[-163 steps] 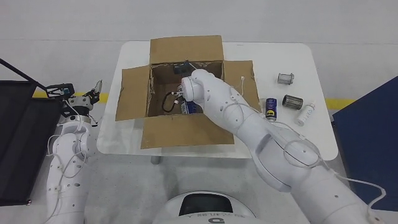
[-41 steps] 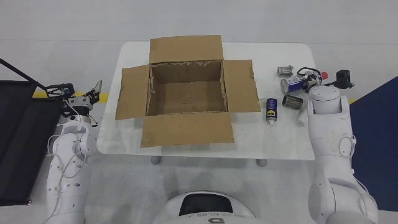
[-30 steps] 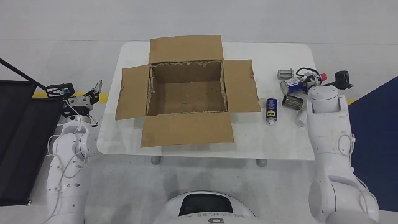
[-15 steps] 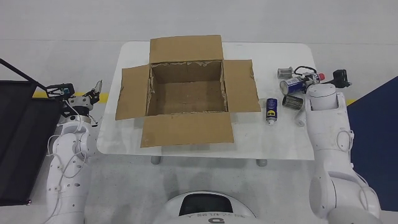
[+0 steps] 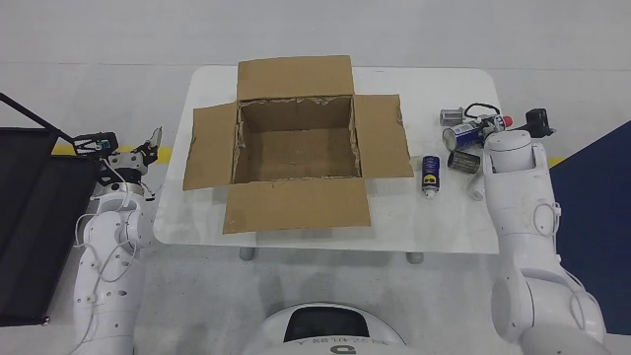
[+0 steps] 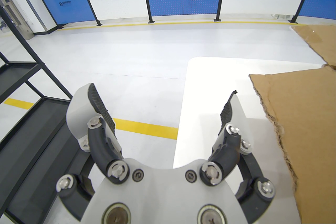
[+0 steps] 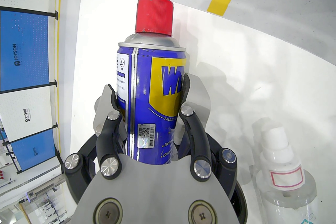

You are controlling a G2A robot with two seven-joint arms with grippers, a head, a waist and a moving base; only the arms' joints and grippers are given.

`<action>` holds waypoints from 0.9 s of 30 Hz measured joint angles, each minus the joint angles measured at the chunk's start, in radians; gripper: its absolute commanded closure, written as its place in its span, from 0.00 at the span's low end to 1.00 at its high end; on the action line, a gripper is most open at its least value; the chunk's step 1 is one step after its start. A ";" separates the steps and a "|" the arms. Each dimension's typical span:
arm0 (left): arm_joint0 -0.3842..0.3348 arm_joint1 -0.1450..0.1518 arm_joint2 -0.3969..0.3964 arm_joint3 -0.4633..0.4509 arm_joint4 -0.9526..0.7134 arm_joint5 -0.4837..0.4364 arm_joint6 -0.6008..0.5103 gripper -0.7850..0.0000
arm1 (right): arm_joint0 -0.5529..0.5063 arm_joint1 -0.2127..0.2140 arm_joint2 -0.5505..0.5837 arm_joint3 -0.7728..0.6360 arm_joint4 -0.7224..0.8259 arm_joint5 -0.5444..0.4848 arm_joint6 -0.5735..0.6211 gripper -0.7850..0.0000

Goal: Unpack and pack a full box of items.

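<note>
The open cardboard box [image 5: 296, 140] stands mid-table with its flaps spread and its bare floor showing. Over the table's right end my right gripper [image 5: 485, 128] is shut on a blue spray can [image 5: 463, 135] with a red cap, held lying sideways. The right wrist view has the fingers [image 7: 185, 89] clamped on the spray can [image 7: 151, 72], with the gripper [image 7: 149, 89] above the white tabletop. My left gripper [image 5: 126, 145] hangs open and holds nothing beyond the table's left edge. In the left wrist view the gripper [image 6: 162, 101] points past a box flap [image 6: 302, 117].
On the white table [image 5: 212, 89] right of the box lie a small blue can [image 5: 430, 171], a dark mesh cylinder [image 5: 461, 162], a small metal can [image 5: 452, 115] and a clear white-capped bottle [image 7: 283, 164]. A black rack [image 5: 30, 217] stands off the left side.
My right arm has come out of the box with the spray can and now holds it over the table's right end, edging slightly towards the box. The left arm is still.
</note>
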 measured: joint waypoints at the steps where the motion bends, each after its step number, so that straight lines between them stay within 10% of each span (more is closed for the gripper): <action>1: 0.000 0.000 0.000 0.000 0.000 0.000 0.000 0.00 | 0.000 0.000 -0.001 0.000 -0.001 0.002 0.001 0.57; 15: 0.000 0.000 0.000 0.000 0.000 0.000 0.000 0.00 | -0.012 0.008 -0.004 -0.026 -0.007 0.020 0.015 0.53; 27: 0.000 0.000 0.000 0.000 0.000 0.000 0.000 0.00 | -0.034 0.012 -0.005 -0.066 -0.001 0.036 0.012 0.27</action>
